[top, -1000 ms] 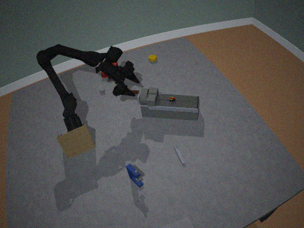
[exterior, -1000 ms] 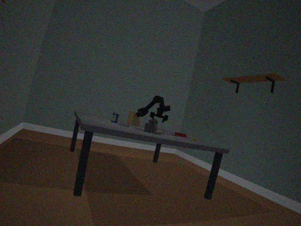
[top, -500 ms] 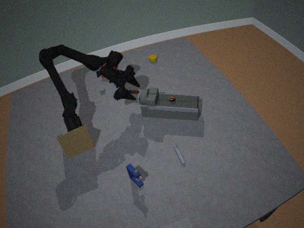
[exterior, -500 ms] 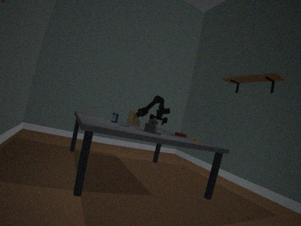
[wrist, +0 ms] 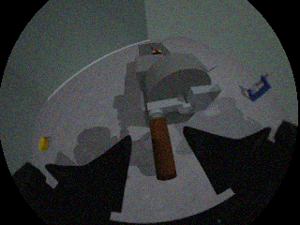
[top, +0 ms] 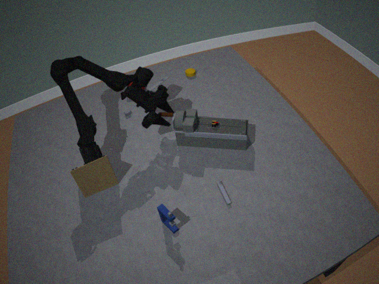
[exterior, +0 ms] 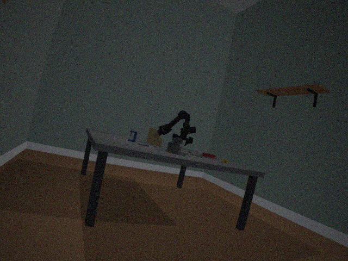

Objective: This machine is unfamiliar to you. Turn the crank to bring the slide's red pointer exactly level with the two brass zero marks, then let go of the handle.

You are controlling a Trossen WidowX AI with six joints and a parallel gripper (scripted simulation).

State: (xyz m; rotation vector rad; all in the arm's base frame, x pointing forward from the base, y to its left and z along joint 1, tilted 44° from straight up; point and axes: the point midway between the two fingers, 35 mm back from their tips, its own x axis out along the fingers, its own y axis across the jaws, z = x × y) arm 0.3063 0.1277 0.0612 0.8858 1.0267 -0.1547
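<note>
Red pointer (top: 215,123) (wrist: 156,50): too small and grainy to read against the brass marks. Red block (exterior: 209,155): mostly hidden behind the arm (top: 102,73) (exterior: 175,120) in the top view. Table (top: 275,195) (exterior: 135,150): cut off at the top view's lower edge.
</note>
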